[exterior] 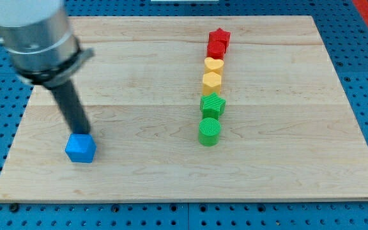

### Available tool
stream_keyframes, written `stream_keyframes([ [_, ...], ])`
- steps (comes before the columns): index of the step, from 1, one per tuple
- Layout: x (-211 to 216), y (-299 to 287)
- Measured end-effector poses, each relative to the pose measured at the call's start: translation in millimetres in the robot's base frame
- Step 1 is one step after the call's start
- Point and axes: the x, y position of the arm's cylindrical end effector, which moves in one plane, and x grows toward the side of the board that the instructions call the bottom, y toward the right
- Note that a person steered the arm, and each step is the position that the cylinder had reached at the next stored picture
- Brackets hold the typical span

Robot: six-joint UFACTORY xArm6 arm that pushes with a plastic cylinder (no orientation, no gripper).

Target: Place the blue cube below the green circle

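Note:
The blue cube (80, 148) lies on the wooden board (286, 166) at the view's lower left. The green circle (209, 131), a short cylinder, stands right of the board's middle, far to the right of the cube. My tip (82, 132) rests at the cube's top edge, touching or nearly touching it. The dark rod rises from there up and left to the arm's grey body (34, 35).
A column of blocks runs up from the green circle: a green star-like block (213, 104), a yellow block (212, 80), a yellow heart (214, 64), a red block (216, 49) and a red star (220, 36). Blue pegboard surrounds the board.

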Motion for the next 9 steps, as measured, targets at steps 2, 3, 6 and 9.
stream_keyframes([
  [2,27.8,68.2],
  [3,38.5,101.0],
  [6,53.2,151.0],
  [9,55.0,198.0],
])
